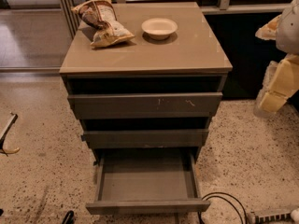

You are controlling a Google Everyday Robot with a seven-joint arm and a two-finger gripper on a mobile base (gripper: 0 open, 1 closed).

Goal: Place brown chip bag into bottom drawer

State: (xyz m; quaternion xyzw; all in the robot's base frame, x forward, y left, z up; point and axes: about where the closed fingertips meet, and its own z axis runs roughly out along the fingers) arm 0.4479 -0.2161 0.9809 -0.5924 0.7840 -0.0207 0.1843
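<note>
The brown chip bag [103, 20] lies on the back left of the cabinet top [149, 55], dark brown with cream-yellow ends. The bottom drawer [145, 181] is pulled open at floor level and its flat grey floor is bare. My gripper [275, 90] shows as pale yellow and white parts at the right edge of the camera view, at about the height of the top drawer. It is well to the right of the cabinet and far from the bag. It holds nothing that I can see.
A small white bowl [159, 28] sits on the cabinet top right of the bag. Two upper drawer fronts [145, 105] stand slightly out. A black cable [224, 202] and a power strip [271, 214] lie on the speckled floor at lower right. A thin dark object [7, 134] lies at the left edge.
</note>
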